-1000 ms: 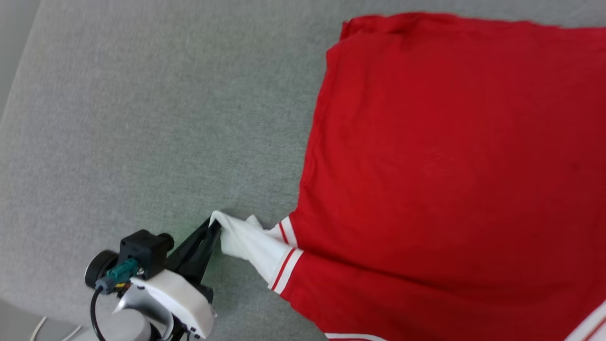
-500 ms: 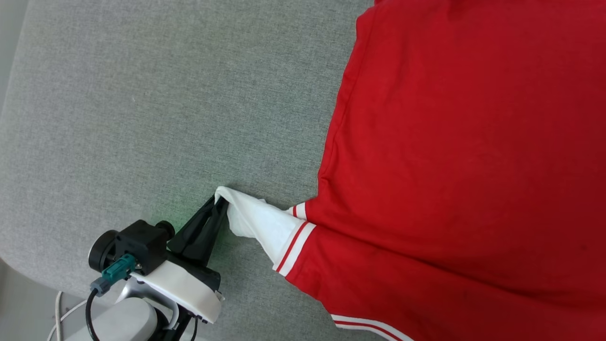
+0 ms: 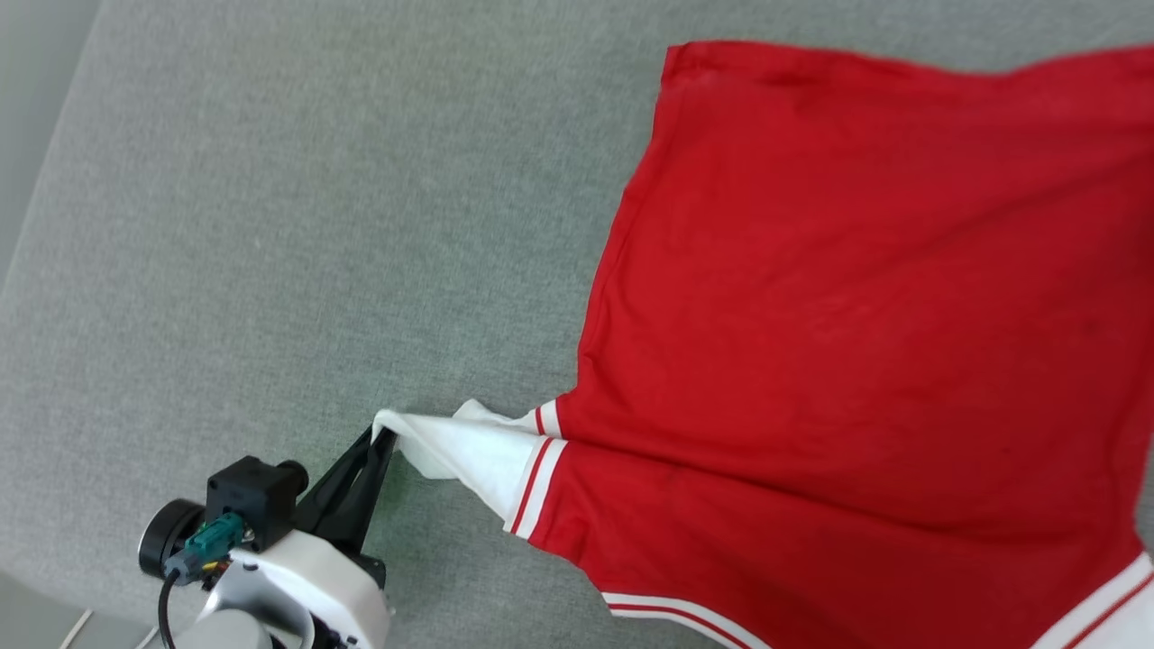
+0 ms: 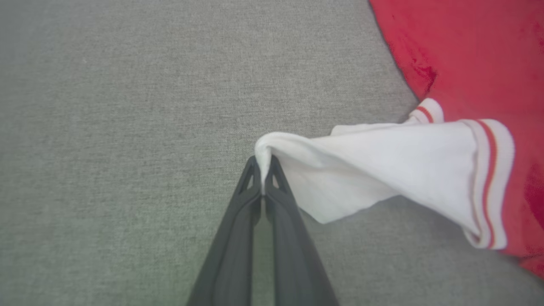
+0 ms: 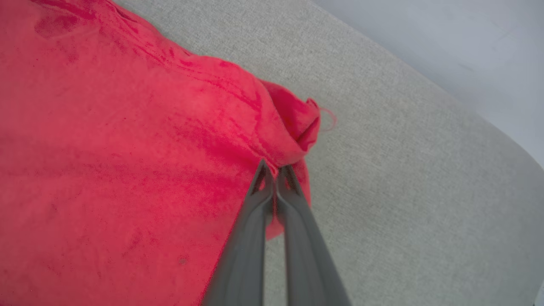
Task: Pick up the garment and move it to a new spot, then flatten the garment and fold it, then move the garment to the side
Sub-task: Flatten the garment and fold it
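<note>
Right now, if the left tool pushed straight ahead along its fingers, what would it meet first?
The white sleeve of the garment, pinched in the left tool. Beyond that fold comes grey padded surface, though depth there is unclear.

In the lower left of the head view, my left hand [image 3: 383, 439] is showing two long dark fingers [image 3: 347, 487] coming out of a glossy white wrist shell [image 3: 311, 581]. A black boxy camera block [image 3: 248, 487] is sitting on the shell, and a teal plug [image 3: 215, 534] is feeding a black cable [image 3: 165, 604] downward. In its wrist view, my right hand [image 5: 275, 168] is showing grey fingers with triangular cut-outs near the tips.
</note>
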Controlling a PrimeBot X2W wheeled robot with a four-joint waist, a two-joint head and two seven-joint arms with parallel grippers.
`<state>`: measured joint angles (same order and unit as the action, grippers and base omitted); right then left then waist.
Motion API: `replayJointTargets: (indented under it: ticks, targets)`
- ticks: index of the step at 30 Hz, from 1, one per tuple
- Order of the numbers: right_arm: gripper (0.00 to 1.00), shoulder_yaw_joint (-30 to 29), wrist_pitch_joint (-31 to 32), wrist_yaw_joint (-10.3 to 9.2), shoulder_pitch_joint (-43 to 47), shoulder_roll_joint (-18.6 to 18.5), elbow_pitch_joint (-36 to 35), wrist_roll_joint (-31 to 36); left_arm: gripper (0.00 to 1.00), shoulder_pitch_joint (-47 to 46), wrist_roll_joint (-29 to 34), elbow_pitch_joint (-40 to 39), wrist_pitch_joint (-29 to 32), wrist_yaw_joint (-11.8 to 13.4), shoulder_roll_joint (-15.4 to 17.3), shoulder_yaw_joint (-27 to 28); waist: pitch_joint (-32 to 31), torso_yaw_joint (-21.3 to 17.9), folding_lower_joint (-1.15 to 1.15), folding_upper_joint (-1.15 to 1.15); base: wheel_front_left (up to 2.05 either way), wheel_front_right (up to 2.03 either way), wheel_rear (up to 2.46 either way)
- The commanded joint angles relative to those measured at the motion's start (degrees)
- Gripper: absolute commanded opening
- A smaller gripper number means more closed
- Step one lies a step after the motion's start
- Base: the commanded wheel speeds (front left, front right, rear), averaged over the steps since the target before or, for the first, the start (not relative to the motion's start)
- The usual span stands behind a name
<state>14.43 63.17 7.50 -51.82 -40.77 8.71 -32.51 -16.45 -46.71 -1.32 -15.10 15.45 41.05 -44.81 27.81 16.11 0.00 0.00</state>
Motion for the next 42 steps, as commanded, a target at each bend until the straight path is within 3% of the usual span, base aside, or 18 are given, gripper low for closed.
replayJointTargets:
  ticks: [1, 7, 14, 25, 31, 32, 33, 34, 42]
  targets:
    - [0.0, 1.0, -0.8, -0.02, 2.6, -1.9, -1.6, -1.8, 0.0, 1.1, -0.5, 0.3, 0.0, 0.4, 0.5, 0.1, -3.7, -2.3, 0.0, 0.0, 0.0, 0.0, 0.0]
    - [0.0, 2.2, -4.3, -0.03, 14.6, -8.8, -9.6, -8.6, 0.0, 4.7, -2.0, 0.1, 0.1, 1.8, 1.8, 0.3, -8.9, -5.9, 0.0, 0.0, 0.0, 0.0, 0.0]
    - [0.0, -3.5, -10.0, -0.03, 31.8, -11.7, -12.1, -12.6, 0.0, 7.7, -3.3, -0.2, 0.3, 2.8, 2.9, 0.5, -12.4, -9.1, 0.0, 0.0, 0.0, 0.0, 0.0]
    - [0.0, -13.2, -15.6, -0.03, 61.9, -6.2, -12.8, -14.3, 0.0, 10.1, -3.6, 0.2, 0.1, 3.0, 2.9, 0.8, -14.3, -10.9, 0.0, 0.0, 0.0, 0.0, 0.0]
    - [0.0, -15.0, -17.0, -0.03, 69.9, -2.0, -13.8, -14.0, 0.0, 10.0, -3.5, 0.6, 0.0, 2.7, 2.7, 0.8, -14.2, -11.1, 0.0, 0.0, 0.0, 0.0, 0.0]
    - [0.23, -15.6, -17.5, -0.03, 69.9, -1.6, -14.0, -13.6, 0.0, 10.0, -3.5, 0.6, 0.0, 2.7, 2.7, 0.8, -14.2, -11.2, 0.0, 0.0, 0.0, 0.0, 0.0]
    - [0.91, -15.9, -17.8, -0.02, 69.7, -1.4, -14.2, -13.4, 0.0, 9.9, -3.5, 0.7, 0.0, 2.6, 2.7, 0.8, -14.2, -11.2, 0.0, 0.0, 0.0, 0.0, 0.0]
    - [1.0, -16.4, -18.3, -0.02, 69.1, -1.4, -14.8, -13.1, 0.0, 9.8, -3.4, 0.8, 0.0, 2.5, 2.7, 0.7, -14.2, -11.2, 0.0, 0.0, 0.0, 0.0, 0.0]
    - [1.0, -22.3, -17.8, -0.02, 60.0, -6.0, -22.9, -13.1, 0.0, 8.3, -2.3, 0.2, 0.9, 2.3, 2.8, -0.2, -13.6, -10.1, 0.0, 0.0, 0.0, 0.0, 0.0]
